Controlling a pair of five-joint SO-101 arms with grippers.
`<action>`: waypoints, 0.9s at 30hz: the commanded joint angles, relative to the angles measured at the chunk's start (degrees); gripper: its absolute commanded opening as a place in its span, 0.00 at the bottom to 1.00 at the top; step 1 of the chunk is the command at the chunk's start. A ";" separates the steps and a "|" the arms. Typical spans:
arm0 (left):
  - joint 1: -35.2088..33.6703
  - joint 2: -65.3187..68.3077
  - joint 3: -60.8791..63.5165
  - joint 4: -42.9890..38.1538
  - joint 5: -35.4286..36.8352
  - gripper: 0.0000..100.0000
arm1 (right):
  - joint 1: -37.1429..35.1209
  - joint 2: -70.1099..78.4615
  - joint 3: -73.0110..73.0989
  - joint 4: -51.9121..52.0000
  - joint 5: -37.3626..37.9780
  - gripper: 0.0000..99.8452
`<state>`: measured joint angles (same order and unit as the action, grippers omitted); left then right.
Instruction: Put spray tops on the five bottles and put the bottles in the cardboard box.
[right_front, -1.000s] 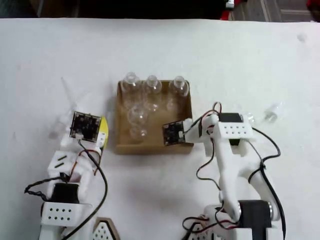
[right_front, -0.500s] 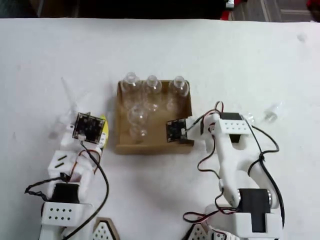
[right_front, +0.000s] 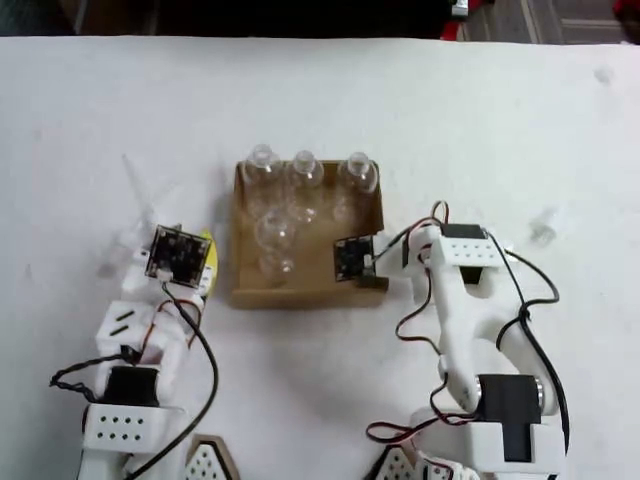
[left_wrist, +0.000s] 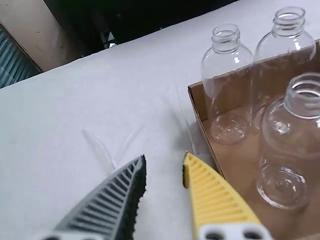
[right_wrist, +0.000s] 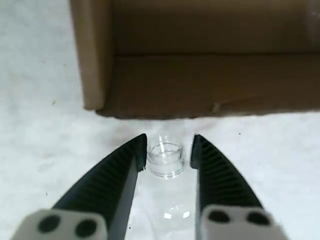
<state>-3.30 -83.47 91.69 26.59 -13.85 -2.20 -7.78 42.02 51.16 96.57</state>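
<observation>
Right gripper (right_wrist: 169, 140): narrowed around the neck of the fifth bottle (right_wrist: 166, 159). We judged both black jaws to be pressing its sides, with the clear body running back between them.
Fifth bottle: it lay low by the white table (right_front: 400, 100), mouth toward the cardboard box (right_wrist: 200, 85), just outside the right wall by the near corner. It had no top.
Cardboard box: four bottles (right_front: 275, 232) stood inside, three along the far wall and one nearer. The necks we could see were open, with nothing fitted.
Left gripper (left_wrist: 164, 159): parted a little, with nothing between the grey and yellow jaws, just beside the box's left wall.
Spray tops (right_front: 135, 195): some lay loose on the table beyond the left gripper, thin tubes trailing. Another spray top (right_front: 543, 228) lay well to the right of the right arm.
Risk, grip: we thought the smooth round neck could twist or slip from the jaws during a lift.
Risk, wall: the mouth faced cardboard, so a push forward without enough height would likely shove the box and topple the standing bottles.
Risk, order: boxing this one uncapped would leave all five tops to be fitted inside a crowded box.
</observation>
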 joint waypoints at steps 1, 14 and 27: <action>0.66 -0.84 -0.26 -1.67 -0.70 0.12 | 0.66 -0.75 -2.11 -0.75 0.26 0.03; 0.66 -0.84 -0.26 -1.67 -0.70 0.12 | 0.13 -0.84 -8.79 -0.31 -9.23 0.02; 0.66 -0.84 -0.35 -1.67 -0.70 0.12 | -1.27 -17.98 -9.85 6.46 -15.65 0.02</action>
<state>-3.30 -83.47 91.69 26.59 -13.85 -2.20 -16.92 34.46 53.54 81.89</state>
